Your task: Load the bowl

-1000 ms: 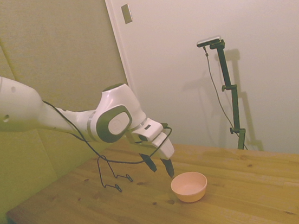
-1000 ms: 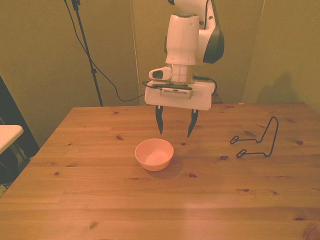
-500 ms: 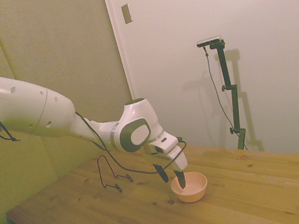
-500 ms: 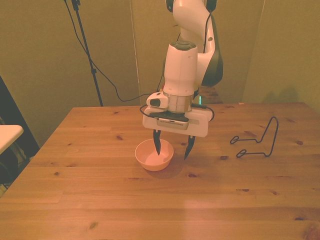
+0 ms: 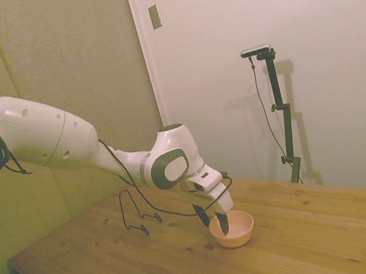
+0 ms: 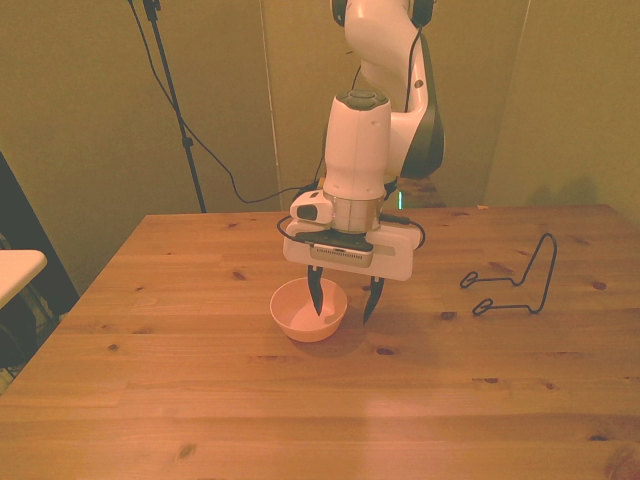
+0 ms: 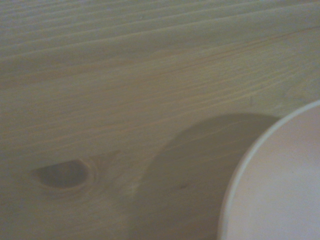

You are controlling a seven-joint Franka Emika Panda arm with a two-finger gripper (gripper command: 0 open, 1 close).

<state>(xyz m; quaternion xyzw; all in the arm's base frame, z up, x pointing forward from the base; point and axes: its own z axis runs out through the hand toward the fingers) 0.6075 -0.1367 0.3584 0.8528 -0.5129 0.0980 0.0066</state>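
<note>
Broad wooden tabletop (image 6: 200, 400) of knotty pine planks, running across both outer views. White jointed Franka arm (image 5: 70, 141) reaching in over it, wrist pitched downward. White end effector (image 6: 341, 299) with two dark tapered fingers, spread wide apart and holding nothing, lowered to the level of the bowl's rim. One finger (image 6: 317, 296) dipping inside the bowl's hollow in the front view; the other finger (image 6: 371, 297) hanging outside the rim, on the front view's right of the bowl. Cannot tell whether either finger touches the rim.

Thin black wire rack (image 6: 515, 282) standing upright on the tabletop, well apart from the bowl toward the front view's right; in the side view the same rack (image 5: 136, 214) showing behind the arm.

Small round shallow bowl of plain pale pink-salmon, smooth-surfaced (image 6: 306, 313), sitting upright on the tabletop near its middle, nothing visible inside it but the finger; also seen in the side view (image 5: 234, 229), its rim between the fingers. In the wrist view, only a blurred pale arc of the bowl's rim (image 7: 260, 150) with its shadow on the wood grain, and a dark knot (image 7: 62, 174) in the plank nearby.
</note>
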